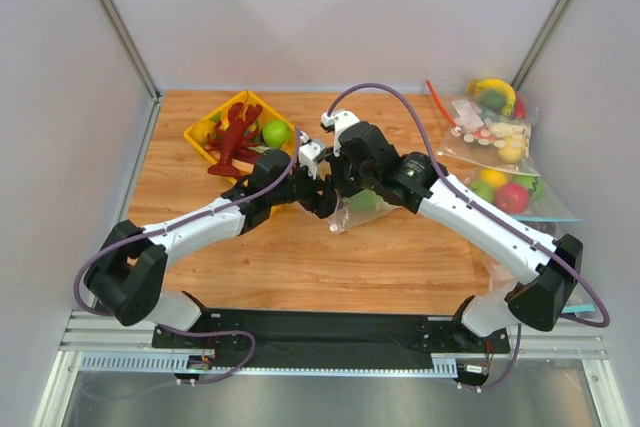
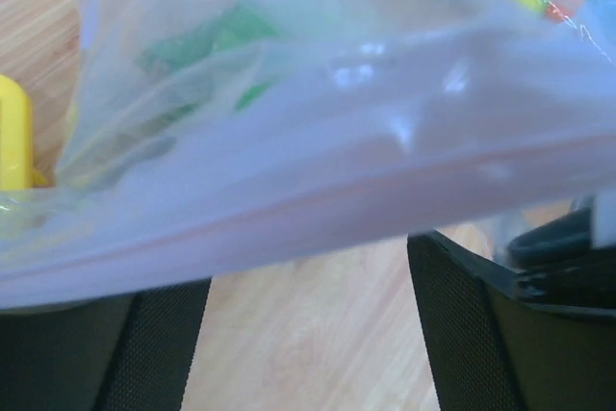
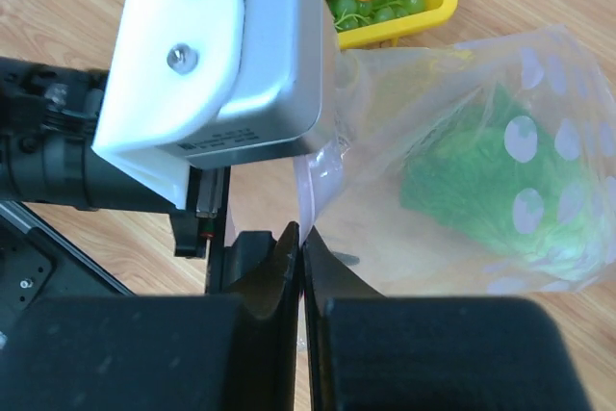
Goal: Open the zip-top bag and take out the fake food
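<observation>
Right claw (image 3: 301,271): pressed together, and it is looking to me as though it is pinching a fold of film at the mouth of the zip-top bag (image 3: 452,84).
Left claw (image 2: 308,276): standing spread wide and gripping nothing; the bag's edge is crossing just beyond its fingertips.
Walls (image 1: 320,17): pale panels are closing in three sides, so I am favouring lifts straight up over wide swings.
Table (image 1: 300,267): flat bare wood, smooth by the look of it; I am expecting the film to slide on it if pushed.
Other bags (image 1: 495,132): lying at the right edge, full of toy fruit, well apart from the work.
Yellow tray (image 1: 205,137): sitting far left, holding the lobster (image 1: 232,142) and the green fruit (image 1: 276,133).
Zip-top bag, handling: sitting mid-table between both claws. It is clear, limp and crinkly, and I am judging it very light, slippery and prone to bunching.
Lettuce head (image 3: 481,175): lying inside the bag, the only piece I am seeing in there. It looks like light, hard plastic.
Zip strip (image 2: 318,204): pinkish band, likely the stiffest part. I am rating it the best hold, one claw on each lip. I cannot tell whether it is sealed.
</observation>
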### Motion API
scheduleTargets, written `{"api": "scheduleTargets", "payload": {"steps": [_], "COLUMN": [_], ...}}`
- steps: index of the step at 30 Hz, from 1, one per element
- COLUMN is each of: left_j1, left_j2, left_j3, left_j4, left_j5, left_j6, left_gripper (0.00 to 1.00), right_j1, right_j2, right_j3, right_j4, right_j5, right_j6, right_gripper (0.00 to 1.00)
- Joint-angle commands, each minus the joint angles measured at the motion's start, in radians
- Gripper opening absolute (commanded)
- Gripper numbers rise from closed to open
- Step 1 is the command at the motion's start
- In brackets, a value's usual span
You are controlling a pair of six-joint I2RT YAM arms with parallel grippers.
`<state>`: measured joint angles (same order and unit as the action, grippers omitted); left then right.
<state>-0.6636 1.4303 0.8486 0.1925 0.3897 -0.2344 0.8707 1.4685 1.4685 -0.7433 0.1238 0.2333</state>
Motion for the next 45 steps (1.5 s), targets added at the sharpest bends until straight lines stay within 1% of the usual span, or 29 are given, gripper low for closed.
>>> {"api": "scheduleTargets", "payload": {"steps": [1,5,7,11,13,14,15,17,21,23,26,28,29,32,36,38,42,45], "left_j1": [-0.036,-0.063,-0.068,-0.07,-0.07,-0.07,-0.07,-0.068,-0.07,-0.07,-0.068,-0.068,-0.07,-0.07,-0.07,-0.07,-0.07,-0.07], "left_j2": [0.024,0.094,0.119,0.177,0.185,0.185,0.186,0.194,0.211,0.225,0.237,0.249,0.252,0.271,0.303,0.32,0.349,0.375], "left_j3": [0.032,0.033,0.032,0.027,0.02,0.017,0.014,0.015,0.024,0.035,0.043,0.05,0.053,0.069,0.105,0.116,0.147,0.165], "left_j4": [0.155,0.225,0.257,0.294,0.308,0.311,0.312,0.309,0.309,0.309,0.32,0.321,0.321,0.335,0.351,0.357,0.361,0.357], "left_j5": [-0.017,-0.048,-0.089,-0.114,-0.12,-0.123,-0.132,-0.135,-0.132,-0.13,-0.126,-0.121,-0.121,-0.111,-0.092,-0.091,-0.081,-0.081], "left_j6": [0.006,-0.031,-0.049,-0.071,-0.077,-0.075,-0.072,-0.071,-0.066,-0.066,-0.068,-0.068,-0.065,-0.066,-0.063,-0.059,-0.046,-0.036], "left_gripper": [0.87,0.92,0.93,0.93,0.93,0.93,0.93,0.93,0.93,0.94,0.94,0.95,0.95,0.95,0.95,0.96,0.96,0.96], "right_j1": [0.001,0.001,0.001,-0.009,-0.024,-0.036,-0.067,-0.116,-0.196,-0.237,-0.375,-0.421,-0.459,-0.513,-0.575,-0.602,-0.613,-0.613], "right_j2": [-0.046,-0.057,-0.053,-0.048,-0.056,-0.059,-0.066,-0.1,-0.169,-0.174,-0.128,-0.103,-0.09,-0.022,0.119,0.157,0.236,0.295], "right_j3": [0.046,0.038,0.03,0.009,-0.013,-0.016,-0.022,-0.037,-0.068,-0.085,-0.138,-0.175,-0.187,-0.232,-0.26,-0.27,-0.275,-0.272], "right_j4": [0.059,0.113,0.119,0.119,0.111,0.098,0.093,0.084,0.117,0.155,0.205,0.231,0.272,0.352,0.427,0.455,0.472,0.469], "right_j5": [-0.085,-0.182,-0.188,-0.172,-0.141,-0.125,-0.093,-0.055,-0.032,-0.047,-0.096,-0.108,-0.131,-0.159,-0.184,-0.187,-0.179,-0.208], "right_j6": [0.043,0.075,0.084,0.084,0.083,0.081,0.08,0.072,0.06,0.061,0.066,0.066,0.069,0.064,0.072,0.075,0.058,0.055], "right_gripper": [0.0,0.0,0.0,0.0,0.11,0.18,0.38,0.54,0.65,0.66,0.65,0.64,0.64,0.62,0.6,0.59,0.58,0.57]}}
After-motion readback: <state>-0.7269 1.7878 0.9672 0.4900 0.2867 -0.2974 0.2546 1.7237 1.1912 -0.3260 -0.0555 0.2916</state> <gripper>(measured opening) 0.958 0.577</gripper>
